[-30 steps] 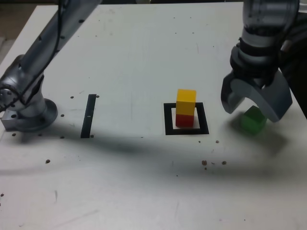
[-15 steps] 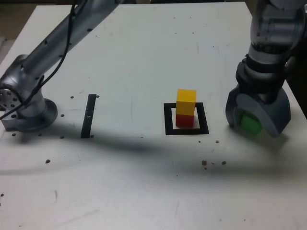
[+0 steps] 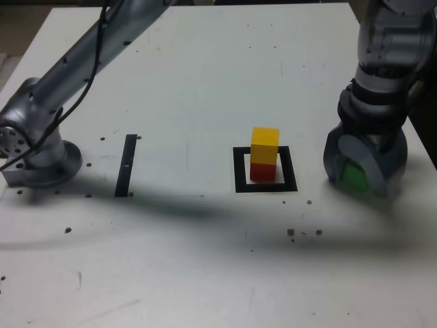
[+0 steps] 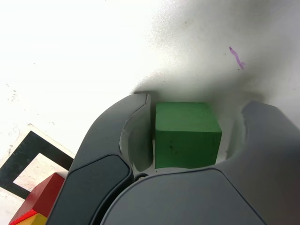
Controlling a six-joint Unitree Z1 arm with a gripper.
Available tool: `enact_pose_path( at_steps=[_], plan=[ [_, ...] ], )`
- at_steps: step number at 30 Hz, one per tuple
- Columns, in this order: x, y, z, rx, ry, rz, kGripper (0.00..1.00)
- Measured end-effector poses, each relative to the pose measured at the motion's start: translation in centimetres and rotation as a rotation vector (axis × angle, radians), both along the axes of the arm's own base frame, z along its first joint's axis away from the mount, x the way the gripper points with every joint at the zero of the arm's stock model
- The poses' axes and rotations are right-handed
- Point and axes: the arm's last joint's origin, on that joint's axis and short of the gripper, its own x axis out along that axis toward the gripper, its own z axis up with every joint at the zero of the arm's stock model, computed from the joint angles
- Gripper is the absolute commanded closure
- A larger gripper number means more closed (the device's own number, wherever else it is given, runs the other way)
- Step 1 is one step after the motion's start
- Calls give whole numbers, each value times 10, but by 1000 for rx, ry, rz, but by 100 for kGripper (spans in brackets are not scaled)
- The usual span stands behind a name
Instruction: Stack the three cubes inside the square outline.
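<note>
White counter (image 3: pixel 191 82) was seen beneath the grey tool (image 3: pixel 360 174), whose jaws flanked the small green cube (image 4: pixel 186 135) without visibly pinching it, so a lift might slip.

Soft, slightly blurry exterior view; the arm (image 3: pixel 82 61) throws a long dark shadow toward eight o'clock across the table (image 3: pixel 205 273). Wrist view glares white at ten o'clock.

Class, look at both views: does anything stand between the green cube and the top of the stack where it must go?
Nothing visible: bare table separates the green cube from the yellow cube topping the red cube.
</note>
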Motion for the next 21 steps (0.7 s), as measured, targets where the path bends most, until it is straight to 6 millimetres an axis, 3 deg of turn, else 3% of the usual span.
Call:
enact_pose_path(
  at_steps=[15,21],
  plan=[
    [-7,1,4,15,17,10,67],
    [-29,6,44,33,-26,58,67]
  ],
)
